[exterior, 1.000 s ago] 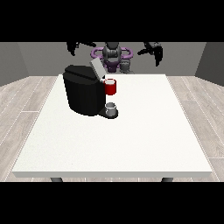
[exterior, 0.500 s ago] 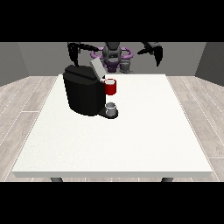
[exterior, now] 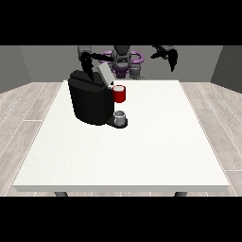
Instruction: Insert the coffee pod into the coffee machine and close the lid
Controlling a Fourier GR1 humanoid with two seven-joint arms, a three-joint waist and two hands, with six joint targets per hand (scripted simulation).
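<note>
Black hand at view's left (exterior: pixel 86 64) comes lower than half second ago, now just above coffee machine (exterior: pixel 92 101), beside raised lid (exterior: pixel 104 74). We cannot tell its fingers. Grey thing (exterior: pixel 120 116) at machine base. We judge lid closing is next.

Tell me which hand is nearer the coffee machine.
The hand at the view's left, hanging just above the coffee machine. The hand at the view's right hangs raised, far off to the side.
</note>
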